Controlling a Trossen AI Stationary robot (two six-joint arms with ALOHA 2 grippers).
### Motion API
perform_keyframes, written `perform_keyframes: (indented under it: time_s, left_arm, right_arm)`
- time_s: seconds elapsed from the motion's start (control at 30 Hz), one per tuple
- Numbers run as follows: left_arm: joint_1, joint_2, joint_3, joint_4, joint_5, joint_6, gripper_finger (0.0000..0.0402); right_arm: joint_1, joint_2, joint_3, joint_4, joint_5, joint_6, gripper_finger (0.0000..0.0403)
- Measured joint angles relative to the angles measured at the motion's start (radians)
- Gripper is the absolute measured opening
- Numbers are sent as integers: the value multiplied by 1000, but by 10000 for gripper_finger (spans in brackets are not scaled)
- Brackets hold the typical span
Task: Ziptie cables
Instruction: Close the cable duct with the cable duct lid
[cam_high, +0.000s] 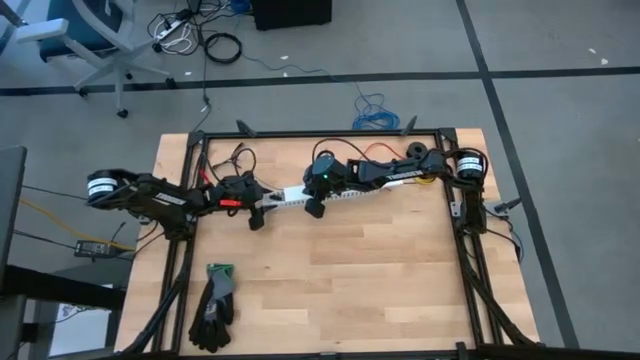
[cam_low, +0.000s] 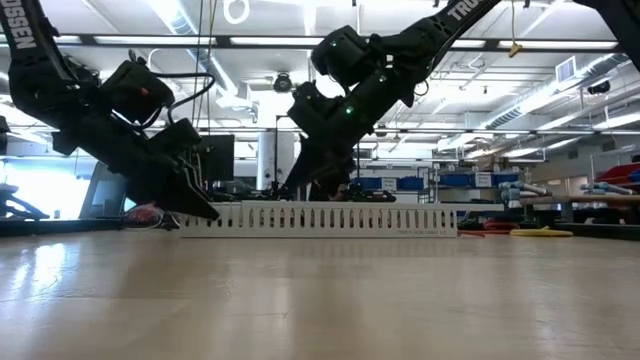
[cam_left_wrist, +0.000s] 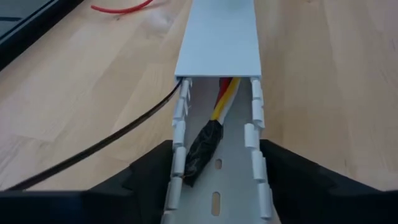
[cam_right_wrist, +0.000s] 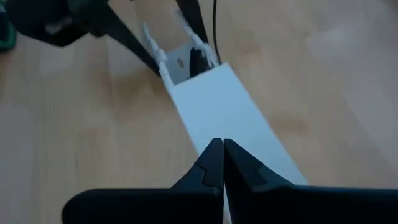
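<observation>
A pair of black-and-green work gloves (cam_high: 214, 305) lies on the wooden table (cam_high: 380, 270), well apart from both pincers, near the front edge. A thin black wire (cam_left_wrist: 93, 149) runs across the table just beside the left pincer's finger, and a single red wire (cam_left_wrist: 121, 7) lies farther ahead of it. Beyond the table, the room shows ceiling lights, shelving and a grey floor with loose cords.

A white slotted channel (cam_low: 320, 217) lies on the table between the two pincers. Its far part is closed by a flat white cover (cam_left_wrist: 217, 37).

The left pincer (cam_left_wrist: 214, 180) stands open, one finger on each side of the channel's uncovered end. The cables (cam_left_wrist: 222, 99), with their dark taped end, lie inside the channel between those fingers.

The right pincer (cam_right_wrist: 223, 163) is closed, holding nothing, tips over the cover.
</observation>
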Motion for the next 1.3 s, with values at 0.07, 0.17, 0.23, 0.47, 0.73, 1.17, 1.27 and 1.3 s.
perform_keyframes:
  time_s: [0.07,0.17,0.23,0.47,0.73,1.17,1.27,1.3]
  left_arm:
    - [0,2,0,4,-1,1,231]
    - [0,2,0,4,-1,4,225]
    - [0,2,0,4,-1,4,225]
    - [0,2,-1,6,-6,9,225]
    - [0,3,-1,10,-6,11,225]
    - [0,3,1,4,-5,10,225]
    - [0,2,-1,6,-6,11,225]
    - [1,2,-1,8,-7,11,225]
  right_arm:
    - [0,0,0,-10,0,1,0]
    - [0,0,0,-55,14,20,0]
    - [4,0,0,-96,64,24,0]
    - [-8,75,26,-31,-70,95,0]
    - [9,269,256,92,-172,-51,0]
    - [23,75,190,-318,56,-17,0]
    - [-1,183,201,-137,-135,15,0]
    - [-5,218,218,-67,-165,15,0]
